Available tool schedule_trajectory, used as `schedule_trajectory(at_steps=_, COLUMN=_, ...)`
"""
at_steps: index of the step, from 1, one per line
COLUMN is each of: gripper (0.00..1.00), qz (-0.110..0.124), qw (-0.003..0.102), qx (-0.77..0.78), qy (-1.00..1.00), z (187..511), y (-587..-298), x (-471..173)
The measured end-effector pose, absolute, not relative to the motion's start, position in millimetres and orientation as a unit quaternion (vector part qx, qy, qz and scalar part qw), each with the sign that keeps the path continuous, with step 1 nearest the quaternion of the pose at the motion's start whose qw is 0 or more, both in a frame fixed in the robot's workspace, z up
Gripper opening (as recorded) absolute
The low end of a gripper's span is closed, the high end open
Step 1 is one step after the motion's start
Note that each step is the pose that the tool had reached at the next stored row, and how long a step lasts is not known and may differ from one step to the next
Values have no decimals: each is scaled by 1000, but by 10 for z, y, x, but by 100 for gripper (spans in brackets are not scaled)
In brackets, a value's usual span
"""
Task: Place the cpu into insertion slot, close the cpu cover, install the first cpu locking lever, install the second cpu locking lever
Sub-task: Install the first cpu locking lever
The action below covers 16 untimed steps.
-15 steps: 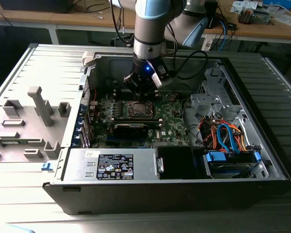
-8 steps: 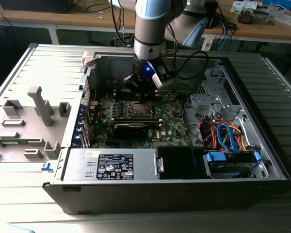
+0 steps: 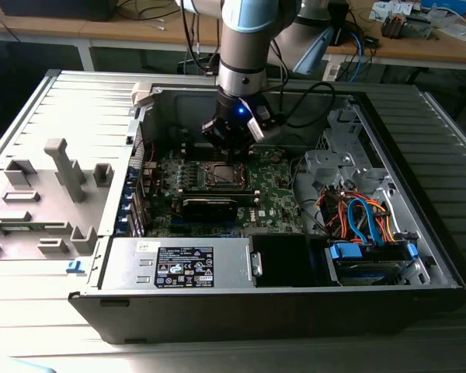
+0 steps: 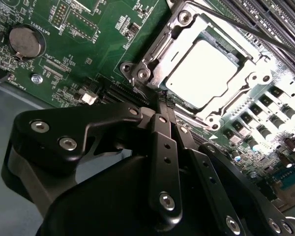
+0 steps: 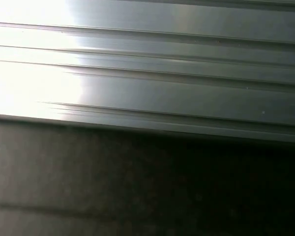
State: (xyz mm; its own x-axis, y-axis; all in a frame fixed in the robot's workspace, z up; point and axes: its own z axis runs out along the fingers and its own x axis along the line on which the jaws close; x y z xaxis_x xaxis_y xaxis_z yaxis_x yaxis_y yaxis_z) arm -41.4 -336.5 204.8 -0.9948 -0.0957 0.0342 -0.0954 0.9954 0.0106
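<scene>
Two of the four steps look finished, as far as I can judge. In the second wrist view the cpu (image 4: 205, 73) lies flat inside the insertion slot (image 4: 184, 105), its pale metal top showing through the window of the cpu cover (image 4: 160, 51). The cover appears folded down around the chip, so placing and closing seem done.

The levers are less sure. A thin metal rod (image 4: 246, 30) runs along the far side of the socket, and I cannot tell if it is hooked under its catch or still free. I would count both locking levers as still open work.

The gripper (image 4: 162, 105) has its two black fingers pressed together with nothing between them, and the tips sit at the edge of the socket frame, touching or almost touching it.

In the exterior view the gripper (image 3: 231, 149) stands directly above the socket (image 3: 225, 176), near the middle of the green motherboard (image 3: 276, 198), inside the opened computer case (image 3: 419, 225). A long black heatsink block (image 3: 210, 207) lies just beside the socket, toward the case's near edge.
</scene>
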Motion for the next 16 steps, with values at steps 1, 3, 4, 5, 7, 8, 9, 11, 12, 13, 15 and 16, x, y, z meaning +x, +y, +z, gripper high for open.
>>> schedule_trajectory(at_steps=1, gripper=11, qz=-4, qw=17, qx=48, qy=-999, z=2049, y=-3366, x=-403)
schedule_trajectory(at_steps=3, gripper=11, qz=-4, qw=17, qx=48, qy=-999, z=2048, y=-3367, x=-388)
schedule_trajectory(at_steps=4, gripper=11, qz=-4, qw=17, qx=48, qy=-999, z=2048, y=-3367, x=-381)
schedule_trajectory(at_steps=5, gripper=11, qz=-4, qw=17, qx=48, qy=-999, z=2048, y=-3367, x=-366)
schedule_trajectory(at_steps=7, gripper=11, qz=-4, qw=17, qx=48, qy=-999, z=2048, y=-3367, x=-340)
schedule_trajectory(at_steps=8, gripper=11, qz=-4, qw=17, qx=48, qy=-999, z=2047, y=-3367, x=-319)
schedule_trajectory(at_steps=9, gripper=11, qz=-4, qw=17, qx=48, qy=-999, z=2047, y=-3367, x=-308)
schedule_trajectory(at_steps=11, gripper=11, qz=-4, qw=17, qx=48, qy=-999, z=2045, y=-3367, x=-305)
schedule_trajectory(at_steps=12, gripper=11, qz=-4, qw=17, qx=48, qy=-999, z=2044, y=-3367, x=-305)
schedule_trajectory(at_steps=13, gripper=11, qz=-4, qw=17, qx=48, qy=-999, z=2043, y=-3367, x=-305)
schedule_trajectory(at_steps=15, gripper=11, qz=-5, qw=17, qx=48, qy=-999, z=2037, y=-3366, x=-304)
schedule_trajectory(at_steps=16, gripper=11, qz=-5, qw=17, qx=48, qy=-999, z=2031, y=-3365, x=-304)
